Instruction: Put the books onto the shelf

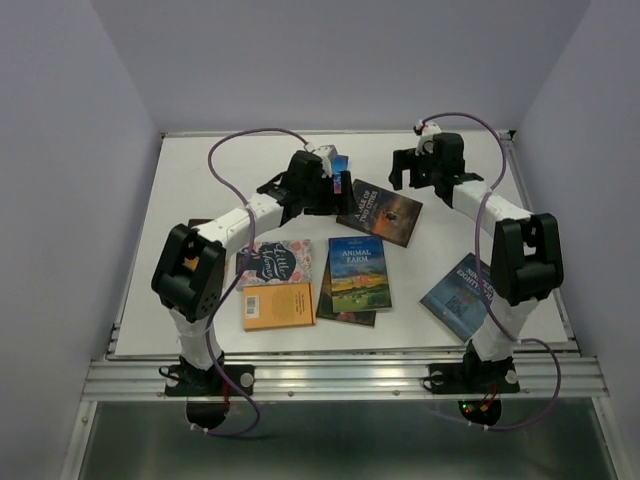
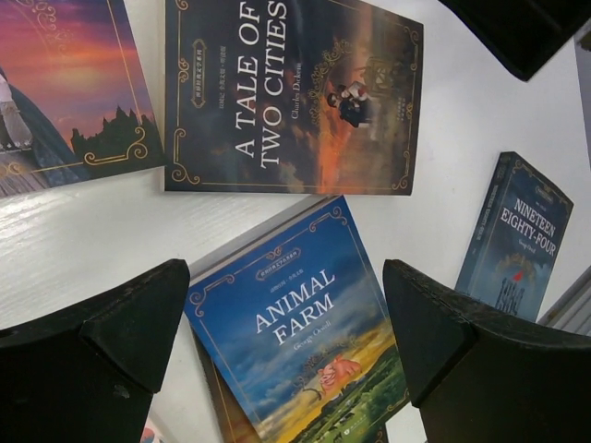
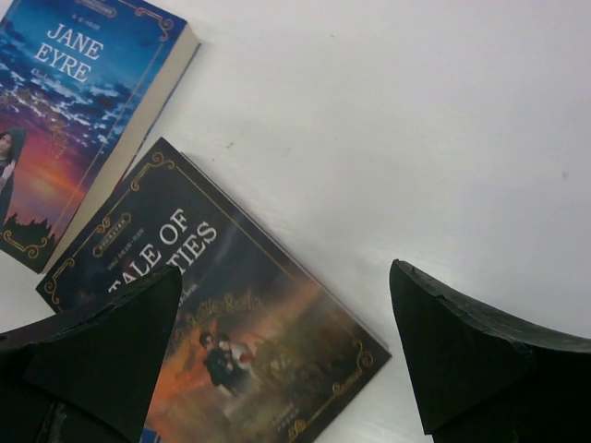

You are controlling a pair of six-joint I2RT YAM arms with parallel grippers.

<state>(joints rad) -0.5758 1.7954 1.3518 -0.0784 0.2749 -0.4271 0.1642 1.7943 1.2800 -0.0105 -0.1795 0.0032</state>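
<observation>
- Table [image 1: 200,180] — books [image 1: 350,290] lie flat mid-frame, none shelved.
- Animal Farm [image 2: 295,332], low centre of the wrist view, framed by left gripper [image 2: 286,300] — long axis up-frame.
- Right gripper [image 3: 284,277] hangs farther off; both pairs of fingers spread, empty.

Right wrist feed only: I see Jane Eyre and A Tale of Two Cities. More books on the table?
Observer: Yes, a blue Animal Farm paperback lies flat, nearer the front than those two.
Operator: Anything further right?
Observer: A dark blue Nineteen Eighty-Four paperback lies flat, well to the right of Animal Farm.
Operator: Left side busy?
Observer: No, the left claw is open and holds nothing.
</observation>
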